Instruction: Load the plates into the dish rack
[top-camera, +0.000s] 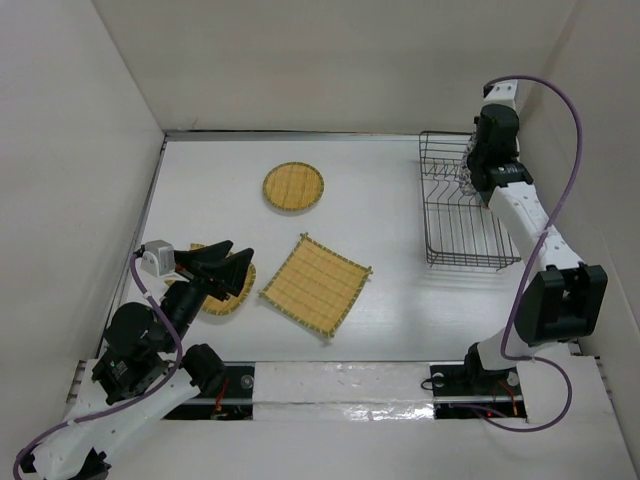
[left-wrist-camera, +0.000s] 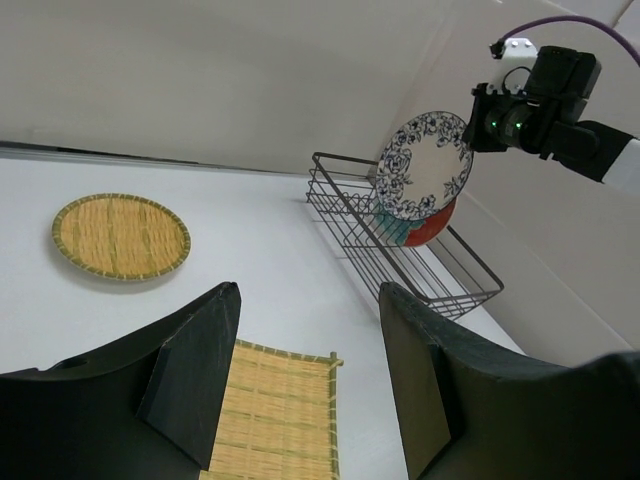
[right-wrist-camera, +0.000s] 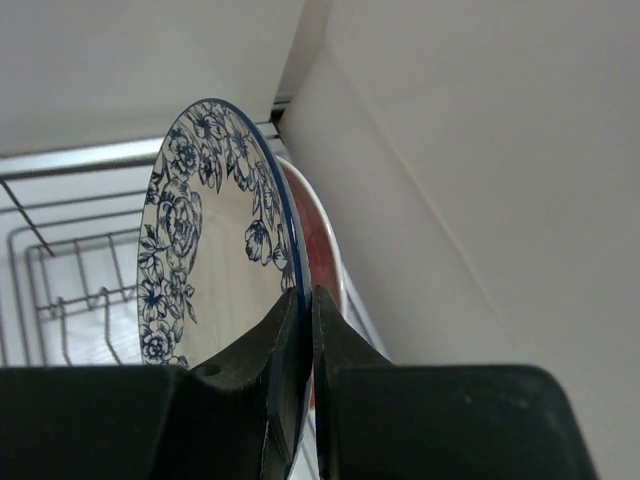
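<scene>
My right gripper (right-wrist-camera: 307, 295) is shut on the rim of the white-and-blue floral plate (right-wrist-camera: 205, 240) and holds it upright over the far end of the black wire dish rack (top-camera: 462, 205). The teal-patterned red-edged plate (right-wrist-camera: 315, 240) stands close behind it in the rack. The left wrist view shows the floral plate (left-wrist-camera: 425, 165), the red-edged plate (left-wrist-camera: 430, 228) and the rack (left-wrist-camera: 400, 250). My left gripper (left-wrist-camera: 310, 300) is open and empty above the near left. A round bamboo disc (top-camera: 228, 295) lies partly under it. Another disc (top-camera: 293, 187) lies farther back. The square woven mat (top-camera: 316, 284) lies mid-table.
White walls close in the table on the left, back and right. The rack stands against the right wall, and its near slots (top-camera: 465, 240) hold nothing. The right arm (top-camera: 530, 225) reaches along the rack's right side.
</scene>
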